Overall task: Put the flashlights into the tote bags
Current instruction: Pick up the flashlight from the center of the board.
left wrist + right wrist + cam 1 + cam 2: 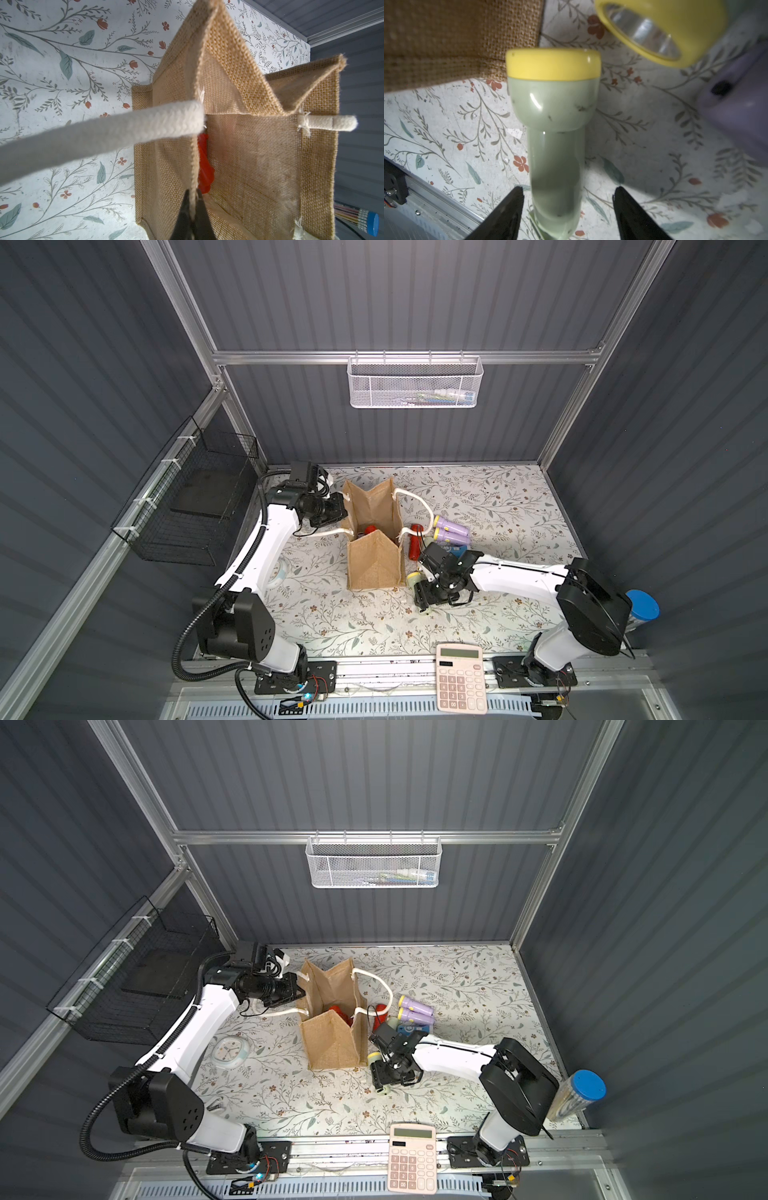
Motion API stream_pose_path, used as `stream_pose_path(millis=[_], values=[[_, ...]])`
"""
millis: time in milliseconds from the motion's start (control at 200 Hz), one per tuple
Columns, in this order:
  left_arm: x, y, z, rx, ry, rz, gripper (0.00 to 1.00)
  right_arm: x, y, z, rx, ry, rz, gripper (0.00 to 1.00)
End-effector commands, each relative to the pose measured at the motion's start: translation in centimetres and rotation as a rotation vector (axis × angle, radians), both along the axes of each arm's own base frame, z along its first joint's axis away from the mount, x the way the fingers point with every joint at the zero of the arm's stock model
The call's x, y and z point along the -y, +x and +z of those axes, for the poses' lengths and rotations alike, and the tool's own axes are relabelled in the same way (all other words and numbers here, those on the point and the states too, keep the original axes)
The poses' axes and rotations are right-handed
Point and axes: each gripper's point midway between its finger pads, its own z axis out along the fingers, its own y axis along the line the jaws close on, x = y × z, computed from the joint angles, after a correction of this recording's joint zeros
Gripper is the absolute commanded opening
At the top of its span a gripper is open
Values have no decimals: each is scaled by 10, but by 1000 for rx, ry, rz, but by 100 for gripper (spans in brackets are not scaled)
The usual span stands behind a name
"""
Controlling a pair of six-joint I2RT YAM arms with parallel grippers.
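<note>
The left gripper (194, 199) was clamped on the left rim of the tote bag (376, 568), likely to keep its mouth open; a red flashlight (370, 529) lay inside. The right arm stretched low across the table (498, 506), wrist angled down. The right gripper (568, 193) straddled the pale green flashlight (554, 116) beside the bag's near right corner, jaws apart, not touching.

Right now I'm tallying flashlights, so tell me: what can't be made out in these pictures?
Tote bag contents: both top views show only a bit of a red flashlight in the mouth; the walls hide the rest.
Blue flashlight: top views, partly under the right arm.
White mesh basket contents: top views, too small, behind mesh.
Pale green flashlight: right wrist view, tail cut off by the edge.
</note>
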Motion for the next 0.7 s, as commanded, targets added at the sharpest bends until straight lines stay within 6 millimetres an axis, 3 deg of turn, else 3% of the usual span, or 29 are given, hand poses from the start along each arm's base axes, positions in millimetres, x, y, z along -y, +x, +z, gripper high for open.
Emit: stream_pose_path(millis=[0,65,80,115,695], values=[[2,2,15,45,-14,-3,0,0,-6,-4,-22,-45,24,69],[2,1,16,48,-16,-4,0,4,-9,-9,-35,-68,24,68],[1,-3,4,19,-11,-5,0,5,-10,-10,-39,-73,26,68],[1,-4,2,14,-11,-6,0,6,-12,-12,-40,-83,29,68],[2,-3,-1,8,-16,-6,0,20,-11,-30,-42,-227,12,60]])
